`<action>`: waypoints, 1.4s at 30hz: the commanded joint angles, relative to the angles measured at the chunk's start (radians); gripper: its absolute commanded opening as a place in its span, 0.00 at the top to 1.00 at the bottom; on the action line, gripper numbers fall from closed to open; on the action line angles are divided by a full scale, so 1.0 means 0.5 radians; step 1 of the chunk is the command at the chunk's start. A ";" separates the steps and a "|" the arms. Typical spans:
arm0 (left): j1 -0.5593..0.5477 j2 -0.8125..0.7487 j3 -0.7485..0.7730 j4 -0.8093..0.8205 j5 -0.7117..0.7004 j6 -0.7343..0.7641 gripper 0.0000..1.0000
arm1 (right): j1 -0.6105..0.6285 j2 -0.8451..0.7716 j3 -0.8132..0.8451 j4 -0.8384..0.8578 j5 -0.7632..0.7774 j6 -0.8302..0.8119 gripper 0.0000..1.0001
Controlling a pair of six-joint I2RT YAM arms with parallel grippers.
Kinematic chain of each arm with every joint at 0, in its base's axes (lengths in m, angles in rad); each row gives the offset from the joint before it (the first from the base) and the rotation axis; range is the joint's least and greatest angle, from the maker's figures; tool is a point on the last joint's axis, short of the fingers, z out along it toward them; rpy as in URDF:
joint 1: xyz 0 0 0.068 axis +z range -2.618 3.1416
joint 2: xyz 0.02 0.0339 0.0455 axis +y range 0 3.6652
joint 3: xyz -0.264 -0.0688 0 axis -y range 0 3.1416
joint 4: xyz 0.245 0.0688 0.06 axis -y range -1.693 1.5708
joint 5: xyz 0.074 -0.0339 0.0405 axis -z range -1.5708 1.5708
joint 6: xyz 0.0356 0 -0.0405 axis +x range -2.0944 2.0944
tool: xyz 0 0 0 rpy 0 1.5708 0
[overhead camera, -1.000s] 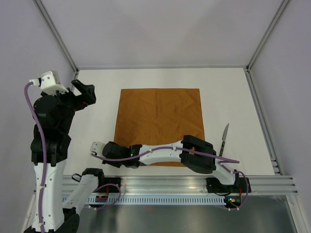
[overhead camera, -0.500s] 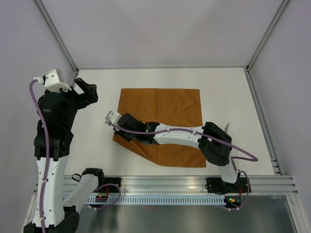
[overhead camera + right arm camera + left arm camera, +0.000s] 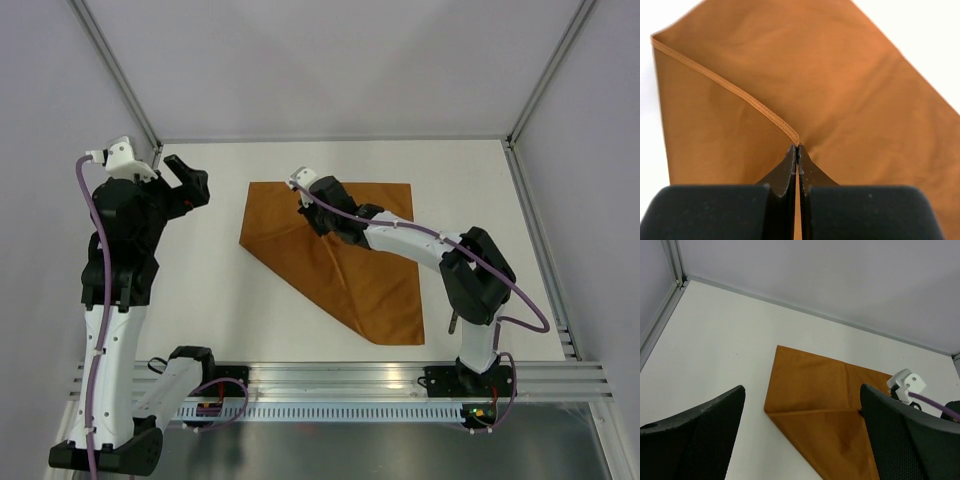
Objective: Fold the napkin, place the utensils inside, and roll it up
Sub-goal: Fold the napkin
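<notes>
The rust-orange napkin (image 3: 345, 265) lies on the white table, its near-left corner lifted and carried over toward the far edge, so a diagonal fold runs along its left side. My right gripper (image 3: 308, 213) is shut on that corner; in the right wrist view the hemmed edge meets the closed gripper (image 3: 798, 148) over the napkin (image 3: 850, 75). My left gripper (image 3: 186, 182) hangs open and raised at the far left, off the cloth; its view frames the napkin (image 3: 815, 405) through the open left gripper (image 3: 801, 390). Of the utensils, only a dark sliver (image 3: 453, 323) shows below the right elbow.
An aluminium rail (image 3: 400, 378) runs along the table's near edge with both arm bases on it. Frame posts (image 3: 120, 80) and grey walls close in the left, right and far sides. The right forearm (image 3: 420, 240) stretches across the napkin's far right part.
The right gripper closed on the napkin's near-left corner and swept it up and away toward the far edge, folding the cloth diagonally. The left arm sank slightly and stayed open.
</notes>
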 commanded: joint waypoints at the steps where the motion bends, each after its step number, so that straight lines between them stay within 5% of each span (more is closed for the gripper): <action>1: 0.007 0.008 -0.022 0.111 0.061 -0.072 0.00 | -0.120 -0.121 -0.044 0.042 -0.038 -0.031 1.00; 17: 0.007 0.082 -0.090 0.194 0.092 -0.078 0.00 | -0.733 -0.108 -0.158 0.135 -0.130 -0.034 1.00; 42: 0.007 0.149 -0.145 0.255 0.110 -0.069 0.00 | -1.068 0.097 -0.112 0.273 -0.158 0.039 0.99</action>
